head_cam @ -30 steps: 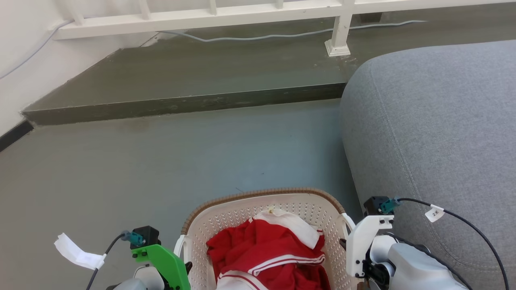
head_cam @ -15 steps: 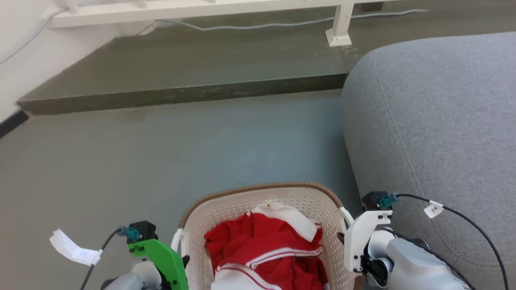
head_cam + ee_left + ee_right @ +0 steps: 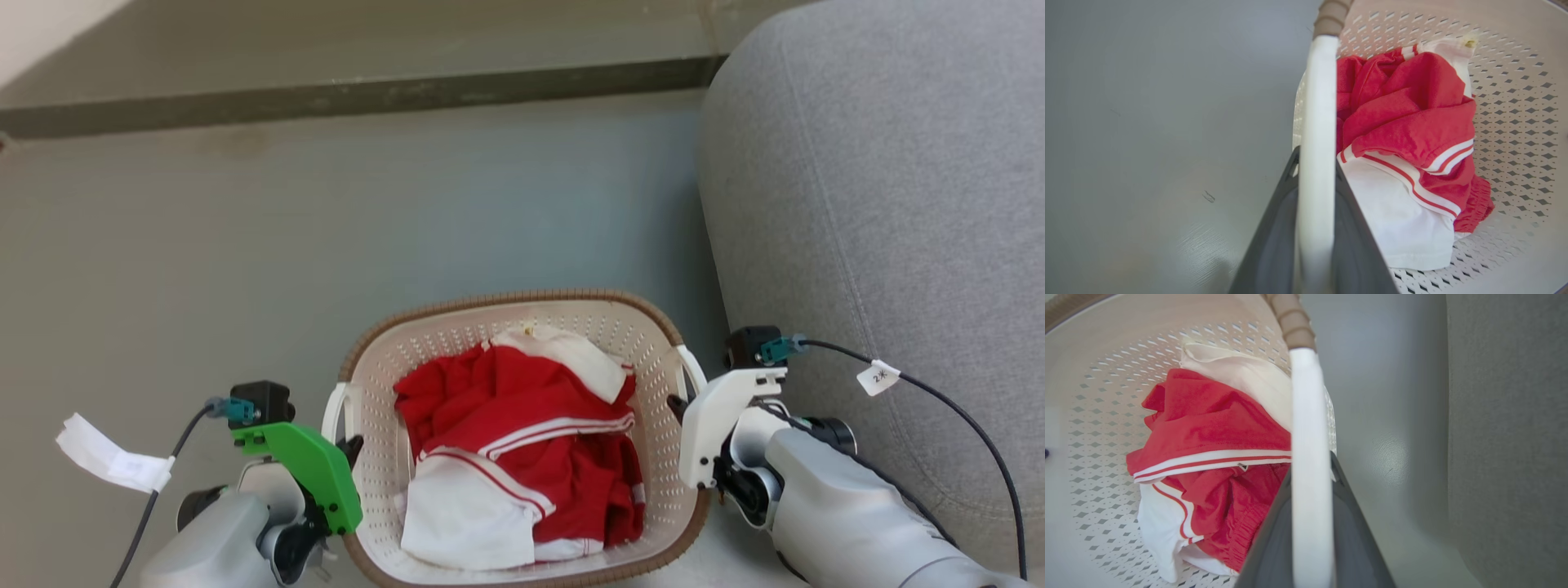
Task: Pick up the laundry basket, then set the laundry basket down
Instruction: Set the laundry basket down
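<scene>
Both wrist views reveal the grips: left gripper [image 3: 1316,160] clamped on the left handle [image 3: 1318,98] of the laundry basket [image 3: 506,300]; right gripper [image 3: 1311,465] clamped on the right handle [image 3: 1306,408]; the head view adds the far step [image 3: 359,94].

The laundry basket [image 3: 506,298] is sitting close in at my twelve o'clock, with a heap of clothes [image 3: 522,433] lying inside it. My left claw [image 3: 351,447] is gripping the handle [image 3: 333,408] at the basket's nine o'clock side, a finger lying on either side of it. My right claw [image 3: 676,404] is gripping the other handle [image 3: 692,367] at its three o'clock in the same way, between the basket and a sofa [image 3: 882,204] standing at my two o'clock. The floor [image 3: 245,245] is stretching from ten to twelve o'clock, and a step [image 3: 351,94] is running across behind it.
</scene>
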